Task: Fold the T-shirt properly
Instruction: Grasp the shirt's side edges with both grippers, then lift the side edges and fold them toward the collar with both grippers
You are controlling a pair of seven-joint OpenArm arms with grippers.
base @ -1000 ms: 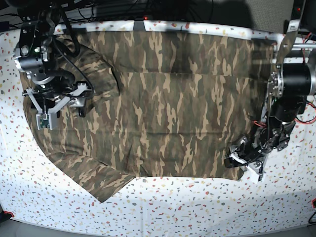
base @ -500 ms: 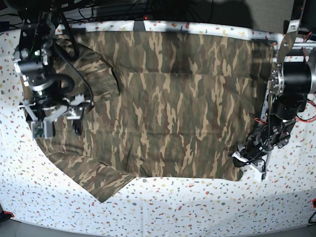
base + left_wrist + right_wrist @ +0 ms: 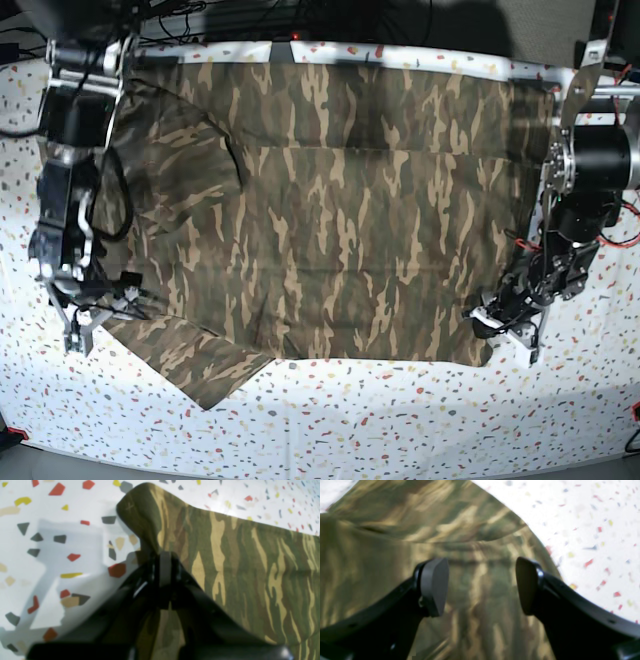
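**A:** Your T-shirt (image 3: 340, 210) lay over the speckled cloth (image 3: 400, 420) on the counter with its far side already folded in, its hem toward the counter's right edge in the base view. Your left claw (image 3: 163, 565) had clamped shut on the hem corner near the front right. Your right claw (image 3: 480, 587) hung spread wide over the near shoulder, gripping nothing.

**B:** What could have gone wrong for you?

**A:** In my judgement, lifting with only one corner pinched would have dragged the shirt askew. That thin pinch might also have slipped.

**B:** Did the views differ?

**A:** The left wrist view showed you the cloth bunched between the closed fingers; the base view hid that. Only the base view showed you the whole shirt and both arms.
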